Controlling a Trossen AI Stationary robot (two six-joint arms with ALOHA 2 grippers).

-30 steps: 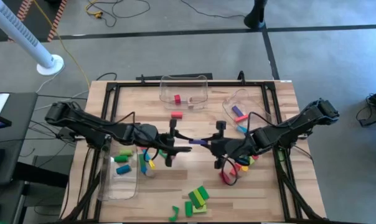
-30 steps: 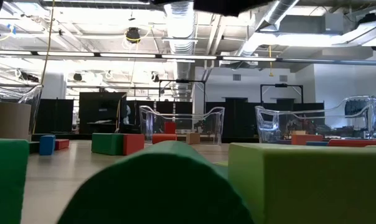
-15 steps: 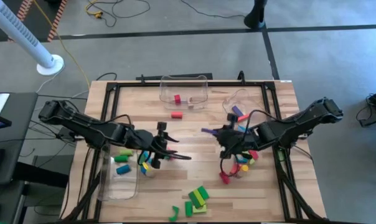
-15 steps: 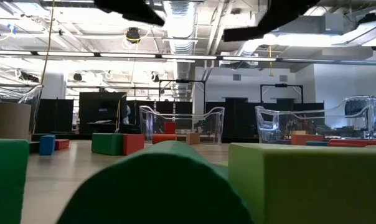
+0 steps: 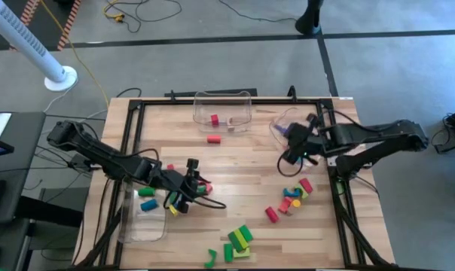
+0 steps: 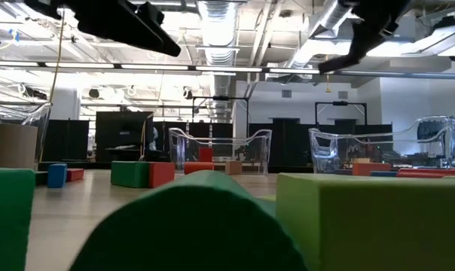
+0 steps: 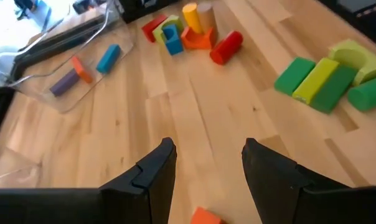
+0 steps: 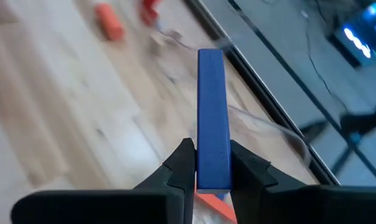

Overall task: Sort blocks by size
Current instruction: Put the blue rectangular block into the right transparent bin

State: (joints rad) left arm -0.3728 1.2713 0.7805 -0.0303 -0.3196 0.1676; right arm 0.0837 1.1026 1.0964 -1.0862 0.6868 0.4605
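Right pincer (image 8: 206, 163) clamps a long blue bar (image 8: 211, 112) over the table's (image 5: 235, 162) right edge by a clear bin (image 5: 288, 124); left pincer (image 7: 205, 163) gapes empty above open wood mid-table.

right gripper (image 8: 206, 165) with blue bar (image 8: 213, 118), now back over right bin (image 5: 288, 124)

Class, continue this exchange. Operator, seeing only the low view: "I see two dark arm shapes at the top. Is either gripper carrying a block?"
Observer: Yes. The right wrist view shows the right gripper shut on a long blue bar.
Operator: Where is it over the table?
Observer: The high view puts it beside the clear bin at the far right.
Operator: And the left gripper?
Observer: The left gripper is open and grips nothing.
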